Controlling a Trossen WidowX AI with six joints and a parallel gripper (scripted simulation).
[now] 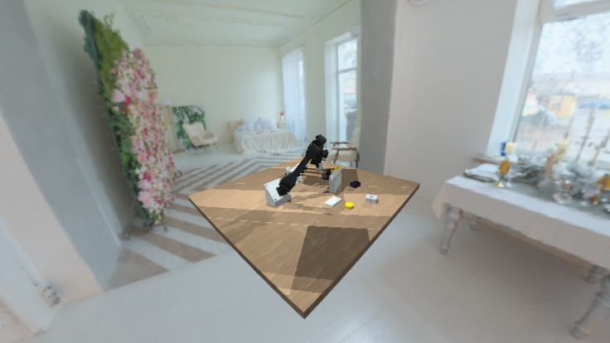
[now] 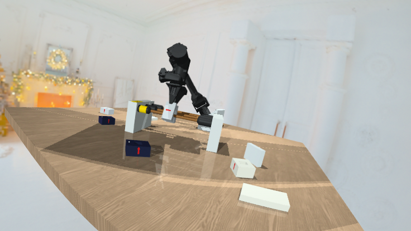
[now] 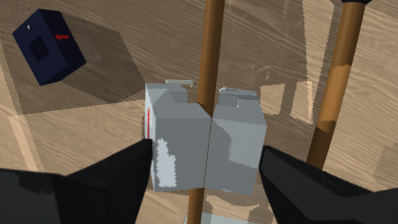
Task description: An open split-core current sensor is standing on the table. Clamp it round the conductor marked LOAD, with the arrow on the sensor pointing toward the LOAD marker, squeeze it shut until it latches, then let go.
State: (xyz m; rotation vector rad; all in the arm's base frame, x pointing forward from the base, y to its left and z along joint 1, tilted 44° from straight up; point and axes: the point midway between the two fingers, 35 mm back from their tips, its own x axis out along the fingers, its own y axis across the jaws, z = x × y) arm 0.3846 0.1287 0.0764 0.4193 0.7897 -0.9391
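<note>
My gripper (image 1: pixel 318 165) (image 2: pixel 172 102) (image 3: pixel 206 151) points down, shut on the light grey split-core sensor (image 2: pixel 168 115) (image 3: pixel 180 150). The sensor is at the height of the copper conductors (image 2: pixel 188 116). Its red arrow points left in the exterior view, toward the post with yellow on top (image 2: pixel 131 118). In the wrist view one conductor (image 3: pixel 212 45) runs in line with the gap between the two sensor halves; another (image 3: pixel 340 75) lies to the right. The halves stand apart at the far side. Whether the conductor is fully inside is hidden. No LOAD lettering is legible. A yellow sleeve (image 2: pixel 143 109) marks one conductor end.
A second post (image 2: pixel 215 135) holds the conductors' other end. Navy blocks with red arrows (image 2: pixel 138 149) (image 3: pixel 65 55) stand nearby. A cream block (image 2: pixel 244 169), an upright panel (image 2: pixel 254 155) and a flat slab (image 2: pixel 264 197) stand to the right. A yellow disc (image 1: pixel 349 205) lies beyond the posts.
</note>
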